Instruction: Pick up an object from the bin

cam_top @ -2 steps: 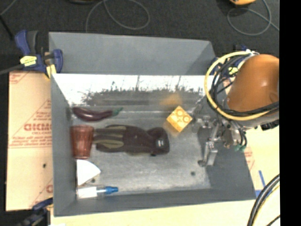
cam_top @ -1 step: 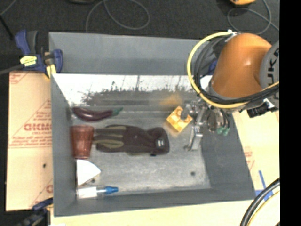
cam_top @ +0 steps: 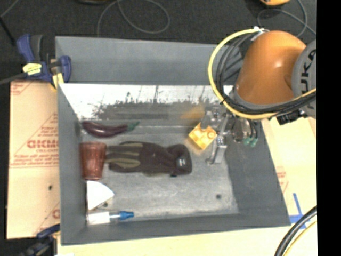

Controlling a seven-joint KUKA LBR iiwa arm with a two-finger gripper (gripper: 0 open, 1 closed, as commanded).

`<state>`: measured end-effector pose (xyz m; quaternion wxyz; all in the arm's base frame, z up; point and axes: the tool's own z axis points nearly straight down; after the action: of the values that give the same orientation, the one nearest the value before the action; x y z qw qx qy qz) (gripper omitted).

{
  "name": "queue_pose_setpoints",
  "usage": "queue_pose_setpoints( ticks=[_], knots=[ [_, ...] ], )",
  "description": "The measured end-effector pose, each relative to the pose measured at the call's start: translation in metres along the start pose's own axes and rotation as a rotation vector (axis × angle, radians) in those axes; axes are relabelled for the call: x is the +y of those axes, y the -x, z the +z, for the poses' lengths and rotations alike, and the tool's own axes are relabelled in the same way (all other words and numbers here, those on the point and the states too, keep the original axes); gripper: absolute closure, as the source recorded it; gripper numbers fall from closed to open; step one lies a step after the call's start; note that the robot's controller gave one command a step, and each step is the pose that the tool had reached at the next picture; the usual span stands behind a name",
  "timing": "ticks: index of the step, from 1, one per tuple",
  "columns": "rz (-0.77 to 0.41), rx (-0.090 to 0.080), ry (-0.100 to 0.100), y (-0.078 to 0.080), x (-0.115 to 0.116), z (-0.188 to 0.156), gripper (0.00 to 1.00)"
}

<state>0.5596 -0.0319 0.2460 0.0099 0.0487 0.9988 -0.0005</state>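
My gripper (cam_top: 217, 152) hangs over the right part of the bin floor, below the arm's orange dome. A small yellow block (cam_top: 200, 136) with an orange patch lies right against the gripper's left side; I cannot tell whether it is gripped or only touching. Left of it a dark glove (cam_top: 152, 159) with a separate red-brown cup at its left end lies flat across the middle of the bin, its fingertip end nearest the gripper.
A purple toy eggplant (cam_top: 104, 127) lies by the back wall on the left. A white wedge-shaped piece (cam_top: 98, 194) and a white marker with a blue cap (cam_top: 109, 217) lie in the front left corner. The arm and its cables hang above the bin's right side.
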Motion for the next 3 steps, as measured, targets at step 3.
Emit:
queue_pose_setpoints(
  ticks=[3],
  knots=[
    [0.013,0.001,-0.001,0.021,0.095,0.135,0.00]
  ],
)
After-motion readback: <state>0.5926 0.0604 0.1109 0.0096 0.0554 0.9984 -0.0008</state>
